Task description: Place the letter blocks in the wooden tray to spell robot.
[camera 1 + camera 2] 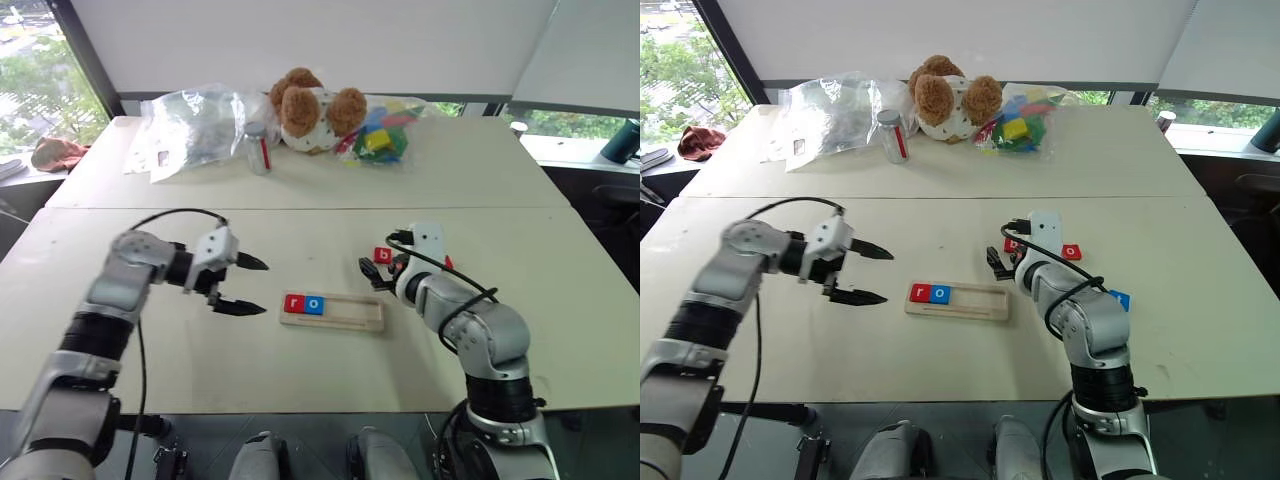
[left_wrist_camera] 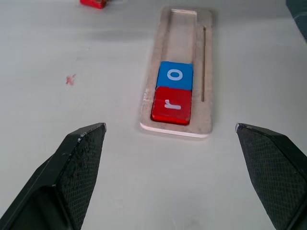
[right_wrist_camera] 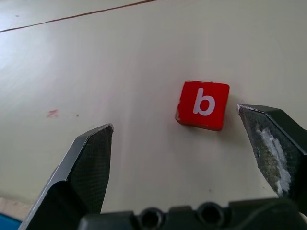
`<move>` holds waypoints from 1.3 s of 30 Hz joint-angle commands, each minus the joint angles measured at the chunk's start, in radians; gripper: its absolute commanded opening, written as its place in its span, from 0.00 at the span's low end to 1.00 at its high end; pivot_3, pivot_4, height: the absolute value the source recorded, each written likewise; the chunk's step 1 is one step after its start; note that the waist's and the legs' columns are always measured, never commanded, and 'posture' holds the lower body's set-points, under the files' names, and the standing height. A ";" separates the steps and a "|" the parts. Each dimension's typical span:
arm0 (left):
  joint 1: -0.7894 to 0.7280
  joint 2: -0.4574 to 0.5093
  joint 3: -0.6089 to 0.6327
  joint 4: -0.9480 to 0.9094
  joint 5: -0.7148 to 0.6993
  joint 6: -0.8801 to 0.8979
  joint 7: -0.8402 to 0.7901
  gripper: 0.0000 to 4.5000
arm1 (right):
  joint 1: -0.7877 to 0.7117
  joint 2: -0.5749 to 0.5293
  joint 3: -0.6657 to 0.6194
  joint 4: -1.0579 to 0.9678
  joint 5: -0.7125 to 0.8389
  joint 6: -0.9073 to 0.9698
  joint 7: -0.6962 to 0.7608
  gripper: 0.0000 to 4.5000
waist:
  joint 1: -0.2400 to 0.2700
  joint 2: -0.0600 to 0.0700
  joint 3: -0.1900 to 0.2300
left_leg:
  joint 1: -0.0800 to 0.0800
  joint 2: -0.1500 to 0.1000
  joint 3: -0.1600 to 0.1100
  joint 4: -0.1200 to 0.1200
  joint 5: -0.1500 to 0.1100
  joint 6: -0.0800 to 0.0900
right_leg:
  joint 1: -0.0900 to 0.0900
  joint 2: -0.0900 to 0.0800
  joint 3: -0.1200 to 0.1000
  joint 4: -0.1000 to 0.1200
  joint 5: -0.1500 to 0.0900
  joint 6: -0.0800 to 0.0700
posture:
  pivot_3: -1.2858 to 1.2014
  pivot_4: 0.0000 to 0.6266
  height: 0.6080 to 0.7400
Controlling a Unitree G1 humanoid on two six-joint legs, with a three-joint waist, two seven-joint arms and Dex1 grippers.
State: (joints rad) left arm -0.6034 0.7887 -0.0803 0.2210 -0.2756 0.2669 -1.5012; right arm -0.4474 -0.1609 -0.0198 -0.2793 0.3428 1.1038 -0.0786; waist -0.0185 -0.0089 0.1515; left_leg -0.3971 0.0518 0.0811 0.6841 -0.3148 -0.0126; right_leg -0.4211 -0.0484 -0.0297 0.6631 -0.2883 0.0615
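Our right end effector (image 3: 175,143), wide open and empty, has the red b block (image 3: 202,105) just ahead, nearer one finger.

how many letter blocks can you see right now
5. A red r and a blue o sit in the wooden tray. A red b lies by the right hand, another red block beside it, a blue one partly hidden behind the right arm.

Silver arms (image 1: 110,290), black cables, textured fingers (image 2: 79,163)
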 commanded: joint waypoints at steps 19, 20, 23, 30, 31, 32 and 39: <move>0.278 0.060 0.229 -0.490 -0.248 0.340 0.323 1.00 | -0.122 0.085 0.068 0.354 -0.198 -0.236 0.039 0.36 | -0.028 -0.001 -0.001 | 0.003 0.001 0.001 -0.001 0.003 -0.005 | -0.001 0.001 0.004 0.003 0.000 0.000 | 0.52 0.24 1.00; 0.277 0.056 0.224 -0.492 -0.250 0.339 0.327 1.00 | -0.121 0.081 0.068 0.352 -0.202 -0.241 0.045 0.27 | -0.027 -0.001 -0.001 | 0.003 0.001 0.001 -0.001 0.003 -0.005 | -0.001 0.001 0.004 0.003 0.000 0.000 | 0.52 0.24 1.00; 0.261 0.047 0.198 -0.492 -0.256 0.338 0.329 1.00 | -0.120 0.062 0.068 0.336 -0.218 -0.247 0.066 0.26 | -0.027 -0.001 -0.001 | 0.004 0.001 0.001 -0.001 0.003 -0.006 | -0.001 0.001 0.004 0.004 0.000 0.000 | 0.52 0.24 1.00; 0.222 0.049 0.116 -0.513 -0.260 0.334 0.277 1.00 | -0.025 -0.030 0.001 -0.084 -0.193 0.009 0.093 0.26 | -0.017 -0.001 0.000 | 0.000 0.001 0.000 -0.002 0.003 -0.006 | -0.004 0.001 0.004 0.003 0.000 0.000 | 0.52 0.24 1.00; 0.217 0.047 0.093 -0.514 -0.246 0.321 0.268 1.00 | 0.011 -0.032 -0.015 -0.181 -0.184 0.073 0.092 0.26 | -0.016 -0.001 0.000 | -0.001 0.001 0.000 -0.002 0.004 -0.007 | -0.004 0.001 0.004 0.002 0.000 0.000 | 0.52 0.24 1.00; 0.212 0.043 0.073 -0.513 -0.237 0.313 0.260 1.00 | 0.038 -0.028 -0.028 -0.255 -0.175 0.128 0.092 0.26 | -0.015 -0.001 0.000 | -0.002 0.001 0.000 -0.002 0.004 -0.008 | -0.005 0.001 0.004 0.002 0.000 0.000 | 0.52 0.24 1.00; 0.137 -0.011 -0.027 -0.457 -0.204 0.270 0.239 1.00 | 0.187 0.112 -0.122 -0.494 -0.204 0.401 0.032 0.26 | 0.000 -0.001 -0.001 | -0.002 0.000 0.000 -0.001 0.003 -0.006 | -0.005 0.002 0.004 0.002 0.000 0.000 | 0.52 0.24 1.00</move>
State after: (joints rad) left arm -0.4474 0.7800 -0.1037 -0.2425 -0.4870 0.5568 -1.2579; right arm -0.2634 -0.0641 -0.1197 -0.7254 0.1528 1.4795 -0.0302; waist -0.0189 -0.0097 0.1509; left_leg -0.3991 0.0513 0.0808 0.6832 -0.3113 -0.0183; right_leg -0.4264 -0.0462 -0.0256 0.6657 -0.2884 0.0614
